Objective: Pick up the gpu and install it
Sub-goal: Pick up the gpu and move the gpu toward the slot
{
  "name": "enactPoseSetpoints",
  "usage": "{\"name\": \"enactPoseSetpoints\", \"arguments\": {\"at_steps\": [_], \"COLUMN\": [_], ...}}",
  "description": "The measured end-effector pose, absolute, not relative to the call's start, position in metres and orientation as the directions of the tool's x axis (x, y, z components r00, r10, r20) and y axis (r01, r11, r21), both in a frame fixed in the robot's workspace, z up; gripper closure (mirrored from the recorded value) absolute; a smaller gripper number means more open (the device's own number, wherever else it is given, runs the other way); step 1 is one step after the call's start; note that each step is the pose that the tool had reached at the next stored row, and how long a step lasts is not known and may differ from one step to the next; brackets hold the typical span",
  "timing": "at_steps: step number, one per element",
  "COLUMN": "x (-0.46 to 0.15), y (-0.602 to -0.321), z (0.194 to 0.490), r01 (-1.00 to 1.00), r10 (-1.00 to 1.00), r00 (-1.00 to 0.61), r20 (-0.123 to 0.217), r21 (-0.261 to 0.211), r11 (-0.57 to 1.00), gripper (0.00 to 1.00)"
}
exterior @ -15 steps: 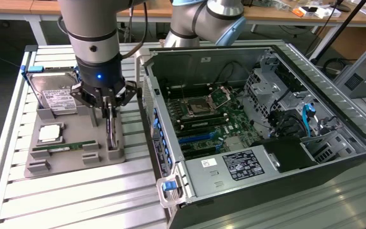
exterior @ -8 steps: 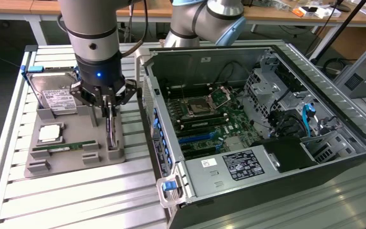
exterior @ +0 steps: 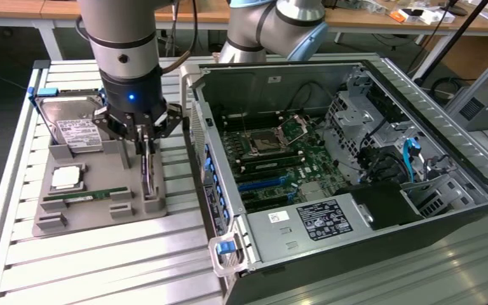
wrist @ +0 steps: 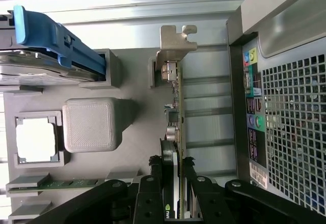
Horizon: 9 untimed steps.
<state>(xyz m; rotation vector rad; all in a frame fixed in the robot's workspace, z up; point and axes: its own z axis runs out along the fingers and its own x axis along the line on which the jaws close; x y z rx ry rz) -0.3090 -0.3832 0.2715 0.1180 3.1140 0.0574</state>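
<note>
The gpu (exterior: 147, 176) is a thin dark card standing on edge in a slot of the grey holder tray (exterior: 100, 213), at the side nearest the computer case. In the wrist view the gpu (wrist: 176, 107) runs away from the camera, ending in its silver bracket (wrist: 175, 40). My gripper (exterior: 143, 145) comes straight down onto the card's upper edge. One black finger presses on each face of the card, so the gripper (wrist: 172, 169) is shut on it. The card's lower edge still sits in the tray slot.
The tray also holds a hard drive with a blue frame (exterior: 74, 124), a processor (exterior: 66, 178) and a green memory stick (exterior: 87, 196). The open computer case (exterior: 337, 165) lies at the exterior view's right, motherboard and blue slot (exterior: 265, 184) exposed. Its rear wall (wrist: 285, 107) stands close beside the card.
</note>
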Motion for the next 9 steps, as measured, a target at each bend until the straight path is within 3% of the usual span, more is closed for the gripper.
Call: {"name": "enactPoseSetpoints", "arguments": {"at_steps": [9], "x": [-0.3091], "y": [-0.3832], "z": [0.2761], "r01": [0.075], "r10": [0.076], "r00": [-0.997], "r20": [-0.023], "r21": [0.038], "r11": [0.996], "gripper": [0.73]}}
